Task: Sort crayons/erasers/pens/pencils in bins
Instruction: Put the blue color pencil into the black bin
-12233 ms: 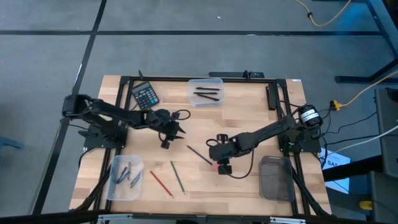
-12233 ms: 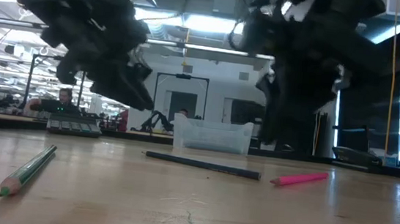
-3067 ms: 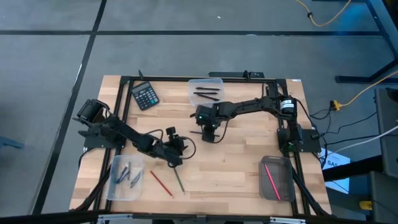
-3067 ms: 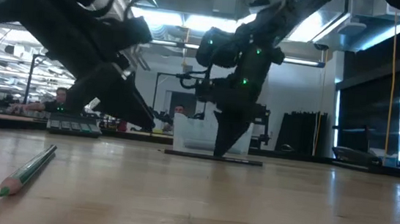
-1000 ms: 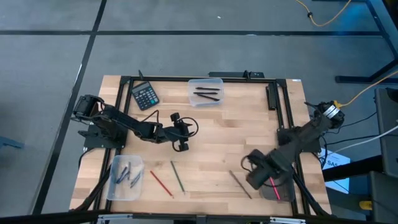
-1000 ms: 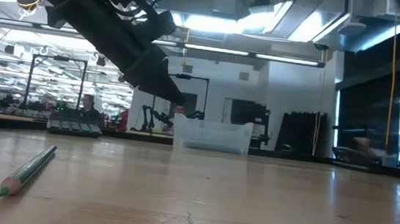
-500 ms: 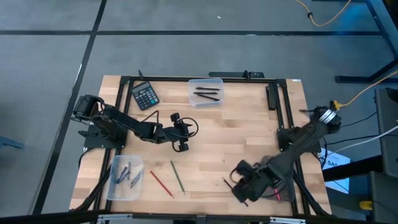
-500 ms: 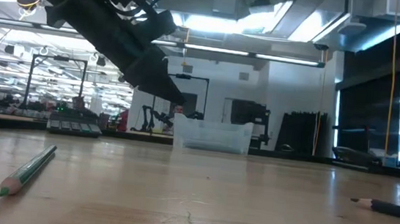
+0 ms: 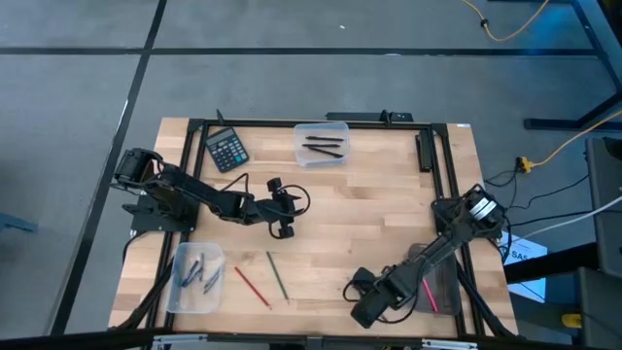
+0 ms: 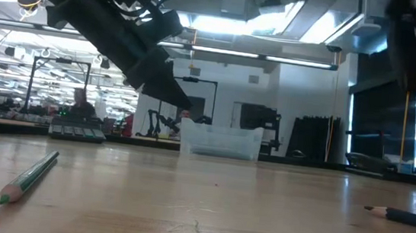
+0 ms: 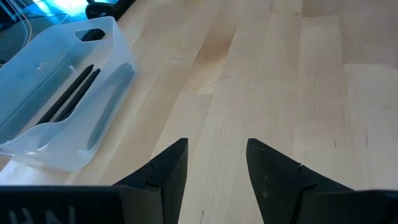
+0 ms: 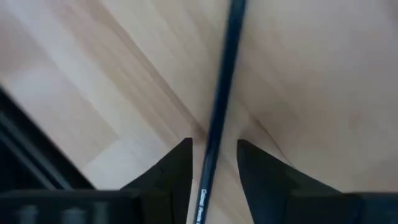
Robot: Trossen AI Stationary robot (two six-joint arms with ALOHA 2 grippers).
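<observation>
- Right gripper (image 9: 363, 307) sits low at the worktop's front edge, beside the smoky grey bin (image 9: 443, 290); its fingers are spread around a dark pencil (image 12: 219, 118) lying on the wood, apparently lined up to pinch it.
- Left gripper (image 9: 283, 230) waits mid-worktop, fingers spread and holding nothing.

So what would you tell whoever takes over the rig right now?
Left gripper: open, empty, hovering mid-table.
Right gripper: open, at the front edge, fingers either side of a dark pencil lying on the table, not gripped.
Done: three black sticks in the back bin, grey-blue ones in the front-left bin, a pink one in the dark bin.
Left: the dark pencil, plus the red pencil and green pencil loose near the front.
The calculator is at the back left.
</observation>
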